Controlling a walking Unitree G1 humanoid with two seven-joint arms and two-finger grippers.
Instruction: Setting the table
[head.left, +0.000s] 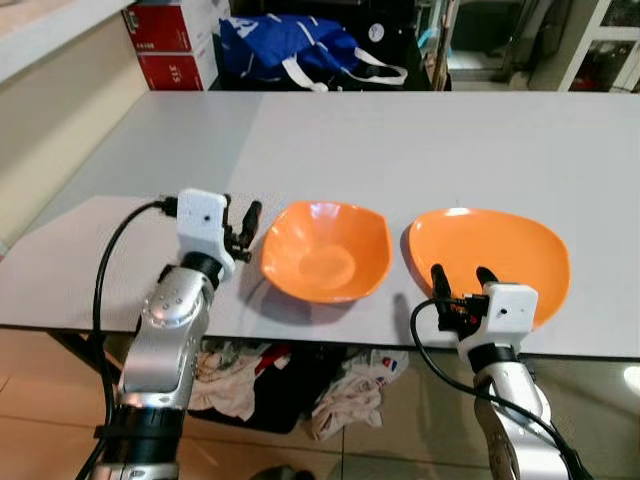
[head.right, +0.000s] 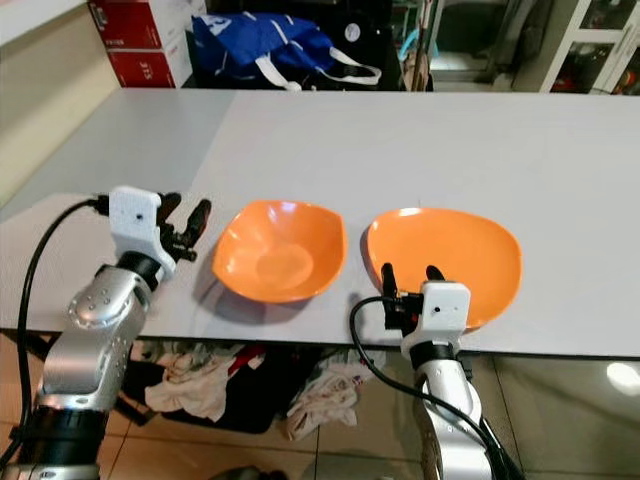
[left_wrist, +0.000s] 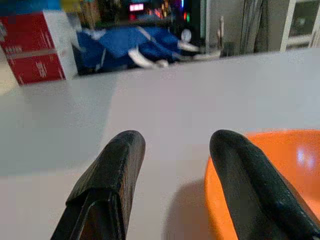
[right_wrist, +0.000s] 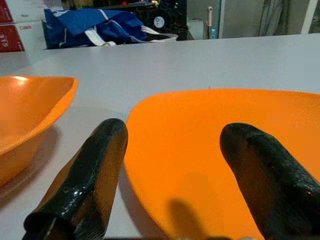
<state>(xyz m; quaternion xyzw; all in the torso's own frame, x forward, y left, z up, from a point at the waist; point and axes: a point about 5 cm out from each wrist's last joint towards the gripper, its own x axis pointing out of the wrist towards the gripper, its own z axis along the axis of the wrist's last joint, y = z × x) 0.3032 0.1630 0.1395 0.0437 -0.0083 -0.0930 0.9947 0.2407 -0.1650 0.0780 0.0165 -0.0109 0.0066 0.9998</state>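
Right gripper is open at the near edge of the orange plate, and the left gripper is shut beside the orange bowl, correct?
Not quite. The left gripper is open beside the orange bowl, as the left wrist view shows. The right gripper is open at the orange plate.

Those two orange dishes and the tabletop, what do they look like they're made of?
The orange bowl and orange plate look like glossy plastic, perhaps melamine: even colour, soft rounded rims and bright glare spots. The table looks like smooth matte grey laminate with only faint reflections; the pictures do not show what lies under that surface.
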